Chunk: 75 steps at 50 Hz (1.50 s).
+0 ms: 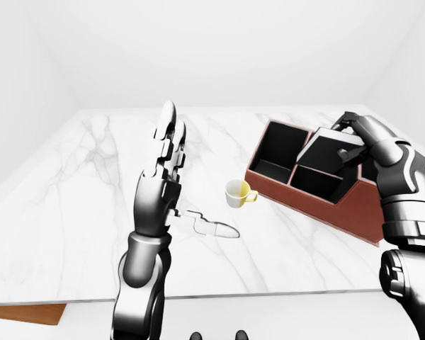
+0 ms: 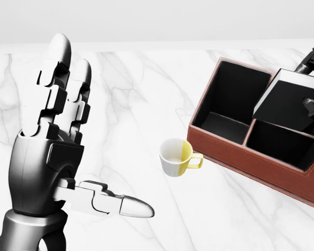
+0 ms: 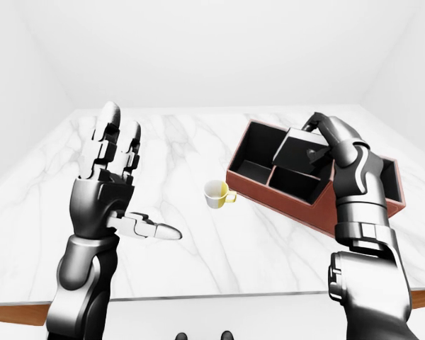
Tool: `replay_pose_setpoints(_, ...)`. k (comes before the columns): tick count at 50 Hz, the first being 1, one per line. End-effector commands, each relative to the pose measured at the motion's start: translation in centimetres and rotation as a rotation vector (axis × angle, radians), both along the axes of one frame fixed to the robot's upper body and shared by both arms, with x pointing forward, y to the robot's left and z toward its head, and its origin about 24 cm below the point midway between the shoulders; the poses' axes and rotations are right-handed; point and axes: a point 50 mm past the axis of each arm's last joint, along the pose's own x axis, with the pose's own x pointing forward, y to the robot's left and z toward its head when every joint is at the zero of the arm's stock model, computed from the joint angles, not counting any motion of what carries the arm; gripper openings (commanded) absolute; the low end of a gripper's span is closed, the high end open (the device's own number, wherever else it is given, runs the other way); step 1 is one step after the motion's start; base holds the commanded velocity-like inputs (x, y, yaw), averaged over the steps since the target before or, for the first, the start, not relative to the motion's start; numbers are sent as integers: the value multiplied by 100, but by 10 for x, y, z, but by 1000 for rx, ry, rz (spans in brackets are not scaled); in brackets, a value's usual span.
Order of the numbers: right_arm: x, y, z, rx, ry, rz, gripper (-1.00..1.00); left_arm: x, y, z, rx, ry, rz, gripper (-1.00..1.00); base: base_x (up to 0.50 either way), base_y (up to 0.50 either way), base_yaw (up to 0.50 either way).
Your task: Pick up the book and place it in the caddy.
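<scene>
A black book [image 2: 291, 103] with white page edges hangs tilted over the brown caddy [image 2: 240, 157], above its right-hand compartments. My right hand [image 1: 354, 139] is shut on the book, its fingers wrapped over the top edge and side. My left hand [image 2: 89, 151] stands raised and open at the left of the head view, fingers up and thumb pointing right, holding nothing. The caddy's dark compartments at left [image 2: 234, 93] show no contents.
A small cup [image 2: 176, 157], white and yellow, stands on the white marble table [image 2: 146, 94] just left of the caddy. The table's near edge [image 1: 269, 294] runs along the bottom of the left-eye view, with a plain white wall beyond the table.
</scene>
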Motion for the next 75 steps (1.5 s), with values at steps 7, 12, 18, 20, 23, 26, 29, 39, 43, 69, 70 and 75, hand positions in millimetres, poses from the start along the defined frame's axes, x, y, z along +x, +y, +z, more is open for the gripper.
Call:
replay_pose_setpoints(7,2,-7,0,63,-66,-54,-100,-1,0,0,0,1,0,100,0,0,0)
replay_pose_setpoints(12,2,-13,-7,89,-60,-88,-100,36,-9,20,-11,-44,-7,100,0,0,0)
replay_pose_setpoints(18,3,-19,-16,104,-35,-127,-100,41,-13,37,-24,-102,-8,100,0,0,0)
replay_pose_setpoints(20,2,-21,-16,107,-32,-137,-100,38,-14,42,-30,-130,-9,100,0,0,0)
replay_pose_setpoints(23,1,-26,-17,114,-32,-164,-100,38,-13,44,-34,-137,-9,100,0,0,0)
replay_pose_setpoints(26,0,-29,-20,115,-29,-175,-100,37,-13,47,-37,-149,-9,100,0,0,0)
replay_pose_setpoints(29,-1,-31,-23,122,-29,-185,-100,36,-14,47,-38,-153,-10,100,0,0,0)
replay_pose_setpoints(39,0,-28,-25,123,-29,-180,-100,40,-12,44,-32,-133,-9,100,0,0,0)
replay_pose_setpoints(43,1,-27,-26,126,-29,-183,-100,41,-12,41,-29,-118,-8,100,0,0,0)
replay_pose_setpoints(69,6,-20,-30,173,-15,-172,100,43,-12,35,-23,-92,-9,100,0,0,0)
replay_pose_setpoints(70,6,-20,-31,174,-15,-173,100,43,-12,35,-23,-92,-9,100,0,0,0)
replay_pose_setpoints(75,6,-19,-32,173,-13,-170,100,44,-12,34,-22,-87,-9,100,0,0,0)
